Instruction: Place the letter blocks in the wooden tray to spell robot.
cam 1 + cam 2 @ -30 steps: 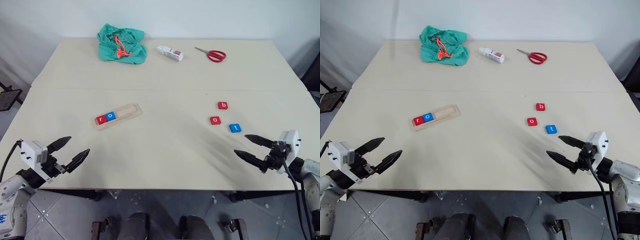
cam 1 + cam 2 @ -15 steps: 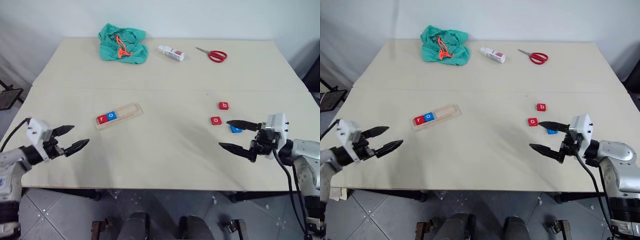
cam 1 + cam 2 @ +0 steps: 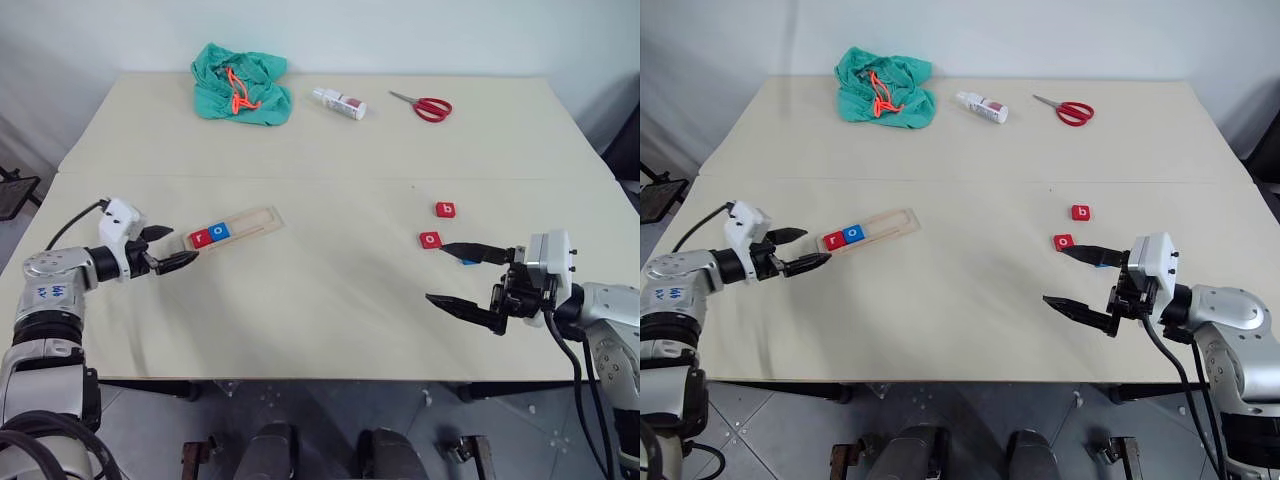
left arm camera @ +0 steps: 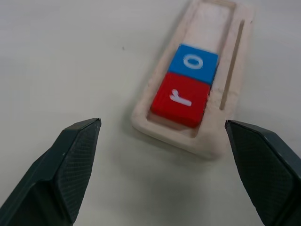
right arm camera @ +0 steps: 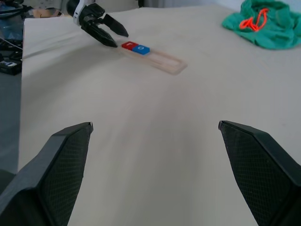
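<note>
Pale wood is what the tray (image 3: 236,227) is made of, a long shallow thing lying at an angle on the left half of the cream bench (image 3: 330,310). Two letter blocks already sit in its near end, touching each other: a red r (image 4: 179,99) at the very end and a blue o (image 4: 194,64) next to it, with the rest of the recess bare and a thin groove running lengthwise alongside. The left gripper (image 3: 170,250) hangs just off that near end of the tray, its black fingers (image 4: 70,161) parted with nothing between them, pointing at the red r without touching the wood.

Over on the right half of the bench the other three blocks lie loose and close together: a red b (image 3: 446,210) farthest back, a red o (image 3: 430,240) a little nearer and to its left, and a blue tile (image 3: 468,260) nearest, mostly hidden behind a finger so its letter cannot be read. The right gripper (image 3: 462,278) hovers beside them, fingers (image 5: 59,169) spread wide and holding nothing, the upper tip reaching across the blue tile, though whether it touches I cannot tell.

Along the far edge of the bench lie a crumpled green cloth (image 3: 240,85) with an orange cord, a small white bottle (image 3: 340,103) on its side, and red-handled scissors (image 3: 425,106)
</note>
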Available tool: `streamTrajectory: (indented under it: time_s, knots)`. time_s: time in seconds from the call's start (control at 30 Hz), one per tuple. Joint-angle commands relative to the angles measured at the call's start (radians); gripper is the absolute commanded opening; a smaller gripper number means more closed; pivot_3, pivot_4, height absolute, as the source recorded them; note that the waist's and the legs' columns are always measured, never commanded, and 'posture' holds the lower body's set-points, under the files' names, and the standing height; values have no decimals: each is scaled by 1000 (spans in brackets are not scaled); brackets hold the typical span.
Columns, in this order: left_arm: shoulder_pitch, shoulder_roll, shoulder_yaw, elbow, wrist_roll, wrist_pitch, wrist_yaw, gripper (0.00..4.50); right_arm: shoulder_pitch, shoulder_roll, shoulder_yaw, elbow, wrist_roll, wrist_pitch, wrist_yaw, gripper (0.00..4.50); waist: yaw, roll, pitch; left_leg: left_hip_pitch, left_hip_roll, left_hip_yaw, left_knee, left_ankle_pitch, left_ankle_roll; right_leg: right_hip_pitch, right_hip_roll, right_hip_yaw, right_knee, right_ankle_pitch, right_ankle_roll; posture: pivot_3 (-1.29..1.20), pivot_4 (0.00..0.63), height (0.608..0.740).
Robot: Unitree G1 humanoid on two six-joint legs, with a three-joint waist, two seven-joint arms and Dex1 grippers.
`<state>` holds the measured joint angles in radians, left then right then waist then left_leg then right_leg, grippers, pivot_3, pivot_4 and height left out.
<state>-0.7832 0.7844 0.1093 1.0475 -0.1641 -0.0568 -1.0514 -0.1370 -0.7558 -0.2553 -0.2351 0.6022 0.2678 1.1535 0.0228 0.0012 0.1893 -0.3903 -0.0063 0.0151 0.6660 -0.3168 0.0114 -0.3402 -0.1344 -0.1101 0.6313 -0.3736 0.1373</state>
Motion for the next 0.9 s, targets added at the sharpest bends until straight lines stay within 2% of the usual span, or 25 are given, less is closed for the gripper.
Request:
streamTrajectory:
  time_s: [0.03,0.3,0.57,0.67,0.9]
  knots:
    - [-44,-6,-11,67,39,-52,-4,4500,37,-14,-61,-59,28,-2,-19,4477,1,-1,0,0,0,0,1,0,0,0,0,0,1,0,0,0,150,740]
    - [-48,-29,-41,97,79,-35,-85,4500,61,-17,-76,-76,26,-4,-38,4477,0,-1,0,2,0,1,2,0,0,0,-1,0,6,0,0,0,150,740]
    - [31,-42,-44,-50,52,36,-168,4500,43,-16,-58,-55,16,-12,-36,4477,0,-1,0,2,0,1,2,0,0,0,-2,0,6,0,0,0,150,740]
    - [56,-51,-31,-108,39,43,-148,4500,29,-13,-46,-43,11,-15,-33,4477,1,-1,0,2,0,1,2,0,0,0,-2,1,7,0,0,0,150,740]
    - [30,-67,-15,-77,55,5,-63,4500,13,-7,-31,-33,2,-17,-31,4477,3,-1,0,2,0,-1,5,0,0,1,-2,0,8,0,0,0,150,740]
